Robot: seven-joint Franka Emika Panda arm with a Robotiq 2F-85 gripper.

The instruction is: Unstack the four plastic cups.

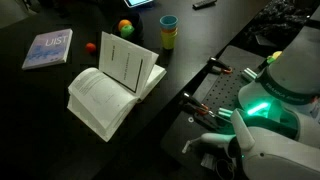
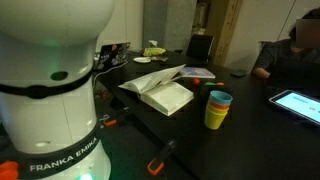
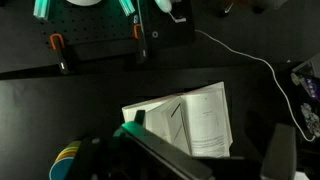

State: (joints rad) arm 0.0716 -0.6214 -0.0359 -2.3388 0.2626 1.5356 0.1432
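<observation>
The plastic cups stand nested in one stack (image 1: pixel 168 32) on the dark table, past the open book. In an exterior view the stack (image 2: pixel 218 108) shows a teal cup on top, an orange rim under it and yellow below. In the wrist view the stack (image 3: pixel 67 160) sits at the bottom left edge, partly hidden. My gripper (image 3: pixel 205 165) shows only in the wrist view. Its fingers are spread wide and empty, high above the open book and apart from the cups.
An open book (image 1: pixel 112 85) (image 2: pixel 160 90) (image 3: pixel 190 120) lies mid-table. A closed book (image 1: pixel 48 48), an orange and a green ball (image 1: pixel 125 27) in a dark bowl and a small red item (image 1: pixel 90 46) lie beyond it. A tablet (image 2: pixel 298 102) and a seated person (image 2: pixel 298 45) are at the far side. Clamps (image 3: pixel 62 52) hold the robot's base plate.
</observation>
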